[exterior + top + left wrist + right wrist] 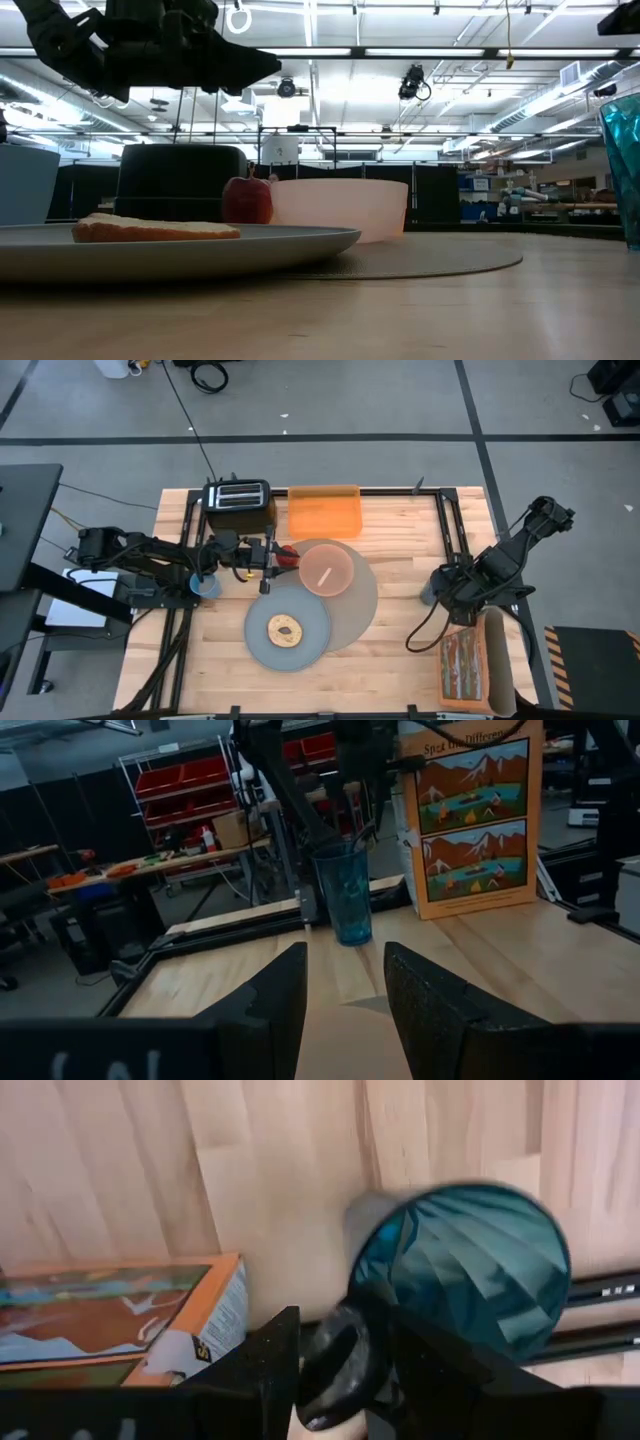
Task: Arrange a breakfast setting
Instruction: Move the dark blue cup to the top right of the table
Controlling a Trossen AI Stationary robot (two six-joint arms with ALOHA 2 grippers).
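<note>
Left pincer [268, 557], fingers spread and empty, hovers beside the apple [287, 557] on the mat [362, 610] against the bowl [327, 568], so placing looks done; next, I judge, fetch the cup [207, 586] behind it.

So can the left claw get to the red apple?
Probably yes. The left claw is open and hangs well above and to one side of the red apple, with nothing between them. The pink bowl sits close beside the apple, so it may be a tight fit.
</note>
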